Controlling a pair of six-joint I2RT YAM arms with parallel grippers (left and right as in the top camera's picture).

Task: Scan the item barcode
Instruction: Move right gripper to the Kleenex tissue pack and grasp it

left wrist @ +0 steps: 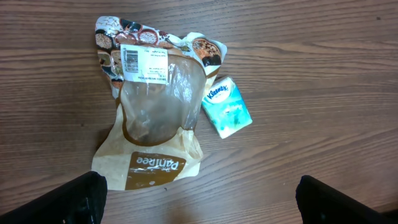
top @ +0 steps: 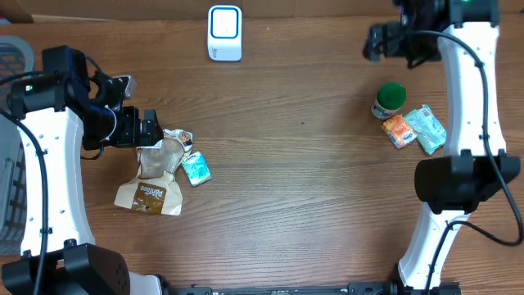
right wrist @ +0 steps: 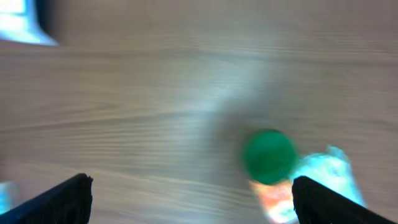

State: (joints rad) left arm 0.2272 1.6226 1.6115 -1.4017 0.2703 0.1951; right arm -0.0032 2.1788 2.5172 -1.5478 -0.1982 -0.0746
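Overhead view of a brown wood worktop [top: 295, 188] w/ two white robot arms, one each side. At 12 o'clock, near the far edge, stands a white barcode scanner [top: 224, 33] w/ a blue-rimmed face.

At approx. 8 o'clock lies a brown paper bread bag [top: 155, 184] w/ a clear window, flat and crumpled. Its lettering looks like "Panière". A white barcode label [left wrist: 144, 62] sits face up on the bag's printed end; in the left wrist view that end is at 12 o'clock. A small teal Kleenex pack [top: 196, 168] lies at the bag's 3 o'clock, touching or just beside it.

The left claw [top: 151, 129] is by the bag's label end; can't tell if it touches. Its two black fingertips [left wrist: 62, 199] stand wide apart at the bottom corners of the wrist view, w/ only bare wood btwn them. It is open and holds nothing.

At approx. 2 o'clock is a cluster: a jar w/ a green lid [top: 390, 98], an orange packet [top: 399, 130] at the jar's 6 o'clock, and a pale teal packet [top: 428, 129] at the orange one's 3 o'clock. All three sit close together.

The right claw [top: 375, 41] is at approx. 1 o'clock, apart from the cluster, btwn it and the far edge. Its wrist view is blurred: green lid right of centre, both dark fingers spread to the lower corners, nothing in the gap. It is open and empty. A grey basket [top: 12, 57] shows at the 10 o'clock edge.
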